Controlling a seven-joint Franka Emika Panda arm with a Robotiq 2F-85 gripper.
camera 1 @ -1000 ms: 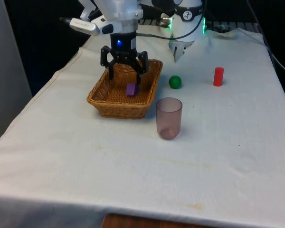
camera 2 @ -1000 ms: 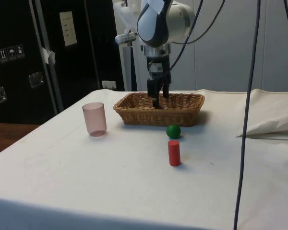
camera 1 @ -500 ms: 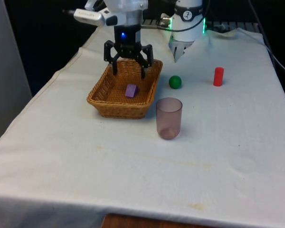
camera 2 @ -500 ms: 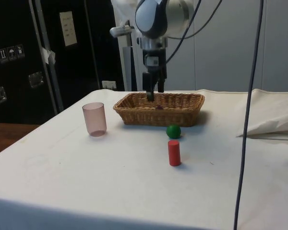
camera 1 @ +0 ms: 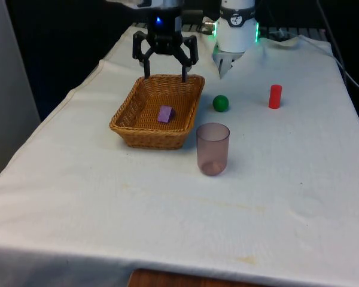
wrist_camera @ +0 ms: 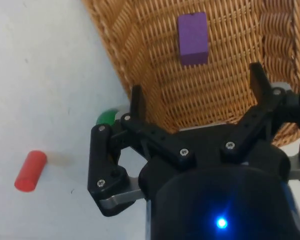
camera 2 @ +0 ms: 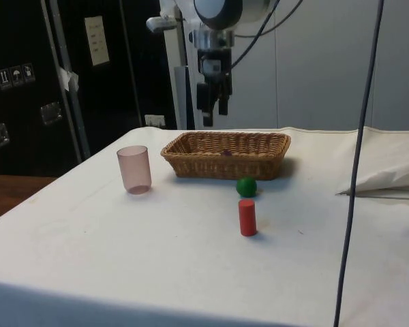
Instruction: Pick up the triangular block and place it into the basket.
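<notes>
The purple triangular block [camera 1: 165,113] lies on the floor of the wicker basket [camera 1: 128,112], also seen as the purple block [wrist_camera: 193,39] inside the basket [wrist_camera: 140,55] in the wrist view. Only a sliver of the block [camera 2: 225,152] shows over the basket's rim [camera 2: 225,163] from the side. My gripper [camera 1: 165,76] hangs open and empty above the basket's middle, well clear of the block. From the side, the gripper [camera 2: 213,109] hovers high over the basket.
A translucent pink cup [camera 1: 213,149] stands in front of the basket, towards the front view's right. A green ball [camera 1: 220,103] and an upright red cylinder [camera 1: 275,96] sit to the front view's right of the basket. Folded white cloth [camera 2: 385,170] lies at the side view's right.
The gripper has risen out of the basket and shifted slightly towards its near end, open. The purple block dropped from between the fingers and now lies on the basket floor.
</notes>
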